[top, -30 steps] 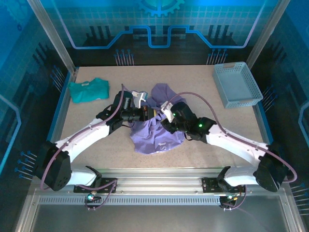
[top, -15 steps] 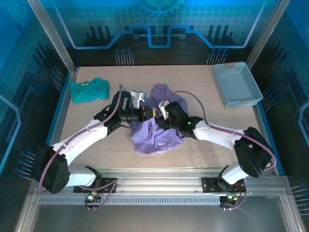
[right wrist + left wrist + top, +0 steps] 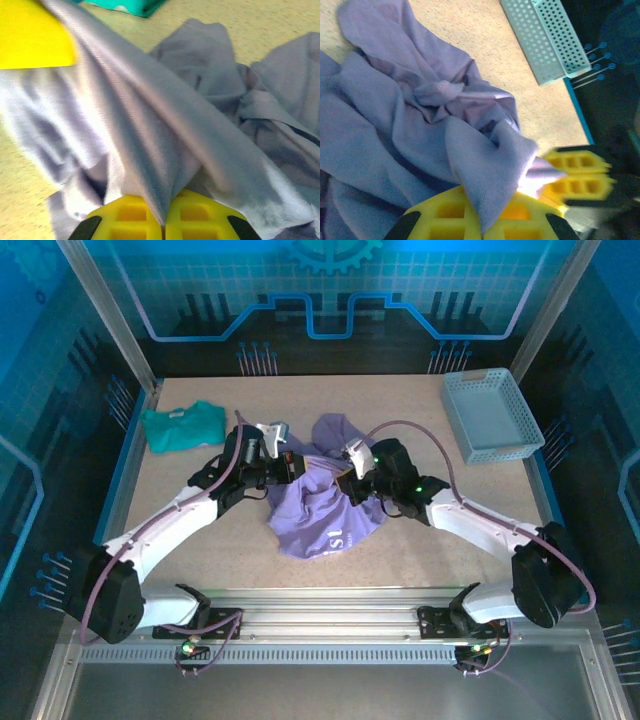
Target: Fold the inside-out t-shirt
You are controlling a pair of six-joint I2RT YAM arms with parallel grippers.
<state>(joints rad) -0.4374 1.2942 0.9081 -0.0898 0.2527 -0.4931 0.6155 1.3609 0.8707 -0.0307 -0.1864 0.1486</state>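
Spreading that purple t-shirt (image 3: 322, 515) out flat is the step, I'd say, so pull both pinched spots apart evenly and low, no yanking. It's bunched up in the middle of the table (image 3: 240, 555). Left claw (image 3: 293, 468) is clamped onto a fold of it. Right claw (image 3: 347, 486) looks pinched on cloth too, though that wrist view is blurry.

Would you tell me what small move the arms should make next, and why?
Probably draw the left gripper and right gripper apart to spread the shirt: each pinches a fold, close together, and the cloth lies crumpled on the table.
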